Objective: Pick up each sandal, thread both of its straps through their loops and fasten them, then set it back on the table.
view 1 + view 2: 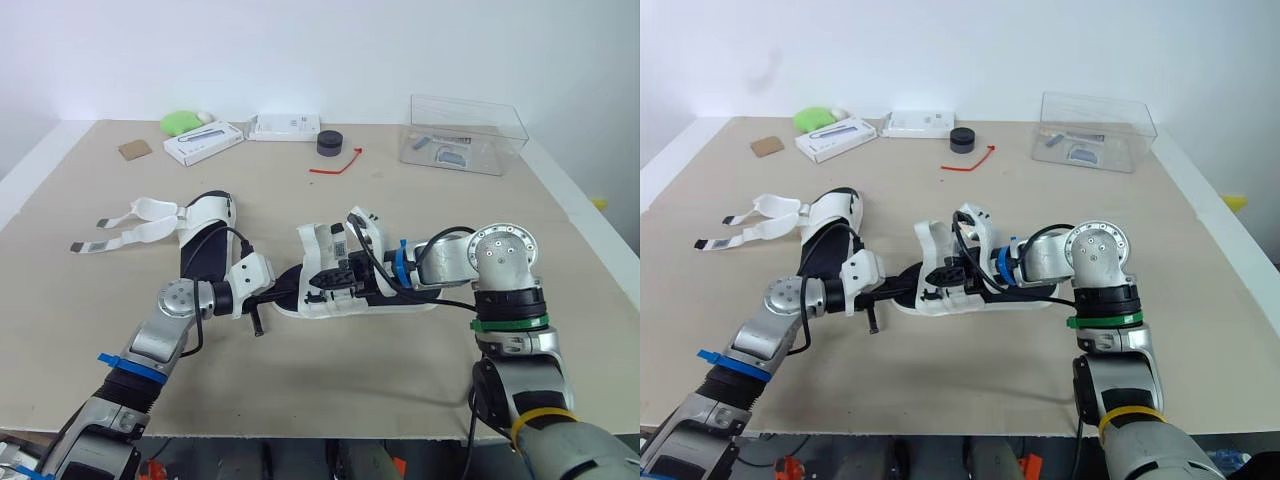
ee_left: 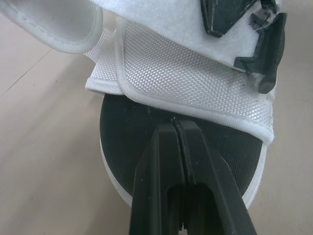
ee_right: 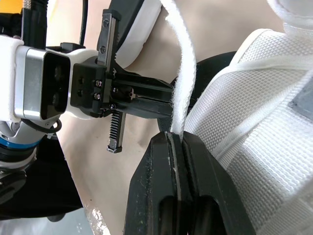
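Observation:
A white sandal with a black insole point(image 1: 350, 292) lies mid-table, its straps standing up loose. My right gripper point(image 3: 177, 139) is shut on one of its white straps point(image 3: 183, 73), pinching the strap's edge just beside the webbed upper point(image 3: 254, 98). My left gripper point(image 2: 176, 123) is shut, lying over the black insole point(image 2: 127, 127) at the sandal's near end, with its tips against the edge of the white webbing point(image 2: 195, 83); nothing shows between its fingers. A second sandal point(image 1: 205, 235) lies further left, both straps point(image 1: 130, 225) spread out flat towards the table's left edge.
Along the back stand a white box point(image 1: 203, 142), a green object point(image 1: 180, 122), another white pack point(image 1: 285, 126), a black round puck point(image 1: 330, 143), a red tie point(image 1: 335, 165), a brown card point(image 1: 135, 149) and a clear plastic container point(image 1: 465, 133) at back right.

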